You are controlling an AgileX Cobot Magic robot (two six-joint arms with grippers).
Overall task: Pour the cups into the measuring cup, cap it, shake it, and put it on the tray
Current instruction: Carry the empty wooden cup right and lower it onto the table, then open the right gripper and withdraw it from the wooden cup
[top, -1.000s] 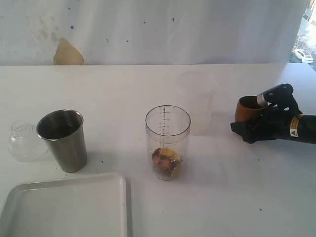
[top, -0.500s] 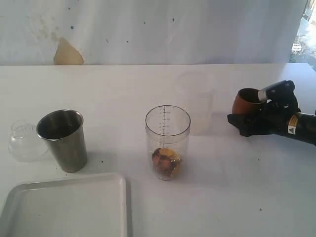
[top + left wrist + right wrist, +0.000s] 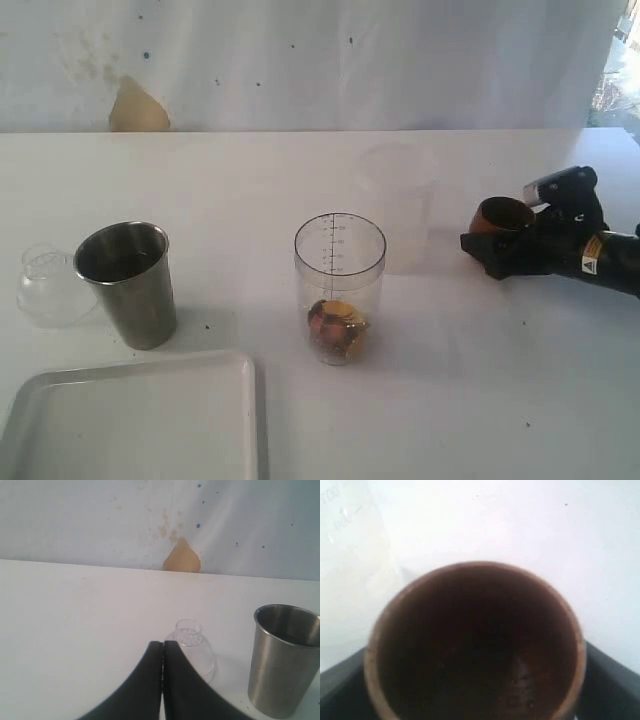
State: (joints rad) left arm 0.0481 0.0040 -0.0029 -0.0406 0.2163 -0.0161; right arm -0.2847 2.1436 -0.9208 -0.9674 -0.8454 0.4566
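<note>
We note the right end effector (image 3: 498, 243) clamped around the wooden cup (image 3: 497, 217) at the right of the table (image 3: 450, 400), well apart from the measuring cup (image 3: 340, 290); we judge the cup light, rigid and round-walled, so best gripped at its belly.

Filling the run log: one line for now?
right tool: grips wooden cup; left tool: shut, empty; measuring cup: some contents, uncapped; steel cup: upright

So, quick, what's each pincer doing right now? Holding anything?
Left pincer: closed, holding nothing.
Right pincer: closed on the wooden cup.
</note>
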